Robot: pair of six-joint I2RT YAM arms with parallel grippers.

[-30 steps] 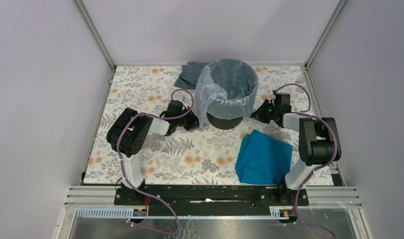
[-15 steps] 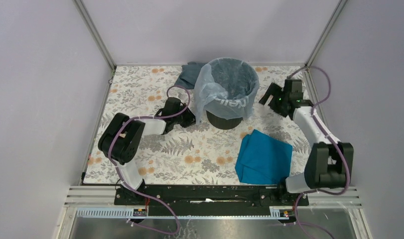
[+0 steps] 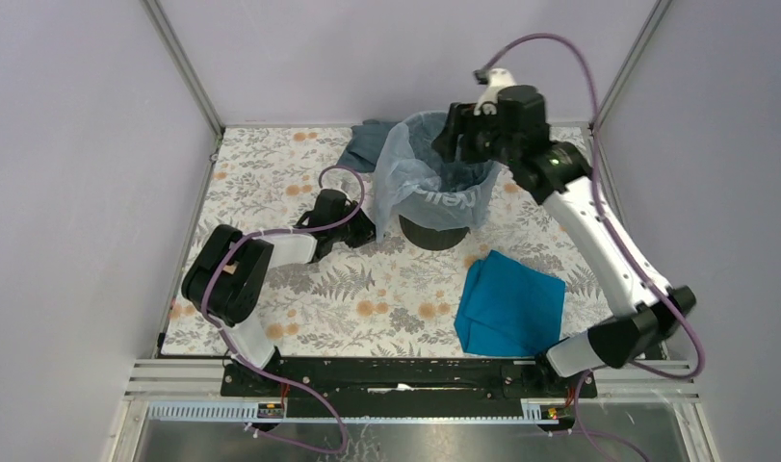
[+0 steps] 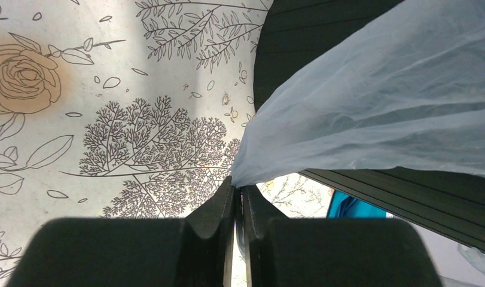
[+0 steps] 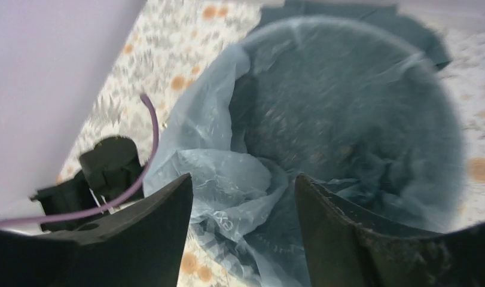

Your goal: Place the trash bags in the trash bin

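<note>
Right gripper [image 3: 460, 135] hangs over the far side of the bin's mouth, its two fingers spread wide with nothing between them; its wrist camera looks down into the bin past them [image 5: 243, 185]. Left gripper [image 3: 362, 231] sits low on the table just left of the bin's base, its jaws pinched tight on a hanging corner of the trash bag [image 4: 237, 191].

The table [image 3: 271, 173] has a flowered covering. The black bin [image 3: 434, 234] stands upright near the middle of the far edge. The pale blue trash bag [image 3: 405, 173] lines the bin's inside, and its loose film spills over the rim on the left and near sides, drooping down the outer wall [image 4: 377, 107] toward the left gripper. A folded teal cloth [image 3: 509, 303] lies flat toward the near right corner, well apart from the bin. A grey-blue cloth [image 3: 362, 144] lies at the far edge, just beside the bin on its left.
</note>
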